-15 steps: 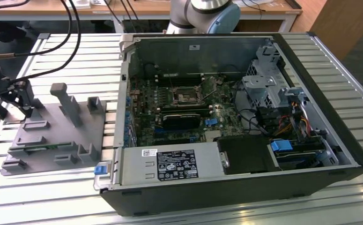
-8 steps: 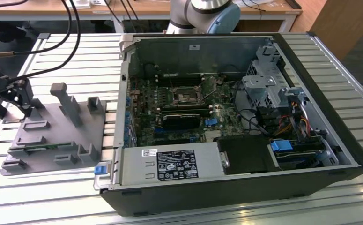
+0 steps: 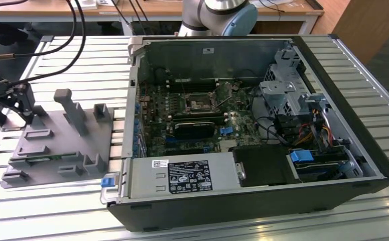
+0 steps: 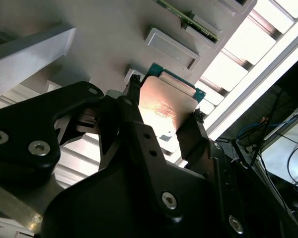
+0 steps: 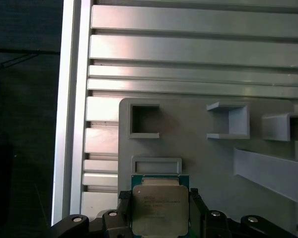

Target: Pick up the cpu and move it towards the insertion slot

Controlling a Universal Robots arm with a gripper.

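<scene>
**Item: chip, in carriage.**

- **Claw** [image 4: 166, 100]: closed on the chip [image 5: 160, 208]. Both wrist views show one black finger [image 5: 124, 202] against each of two opposite edges, with the metal lid facing outward and uncovered.
- **Location:** in the exterior view the claw stands over the far corner of the grey tray [image 3: 47, 150], by the table [image 3: 60, 198] edge on that view's left. The chip appears to be lifted just clear of the tray's surface, near a shallow rectangular recess.
- **Socket** [image 3: 200, 104]: a square metal frame with a dark centre, on the board inside the open computer case [image 3: 328, 65]. It lies well apart from the chip, towards the middle of the table.
- **Also on the tray:** several upright posts, and a green memory stick [image 3: 37, 159] near the tray's front edge.

**Handling note (a judgement):** the hold is by the edges only, so the chip should be kept level and moved smoothly — a jolt could twist it between the fingers. It should rise above the tray's posts before travelling sideways, and should cross the case wall with height to spare. The cables inside the case are a snag risk.
</scene>
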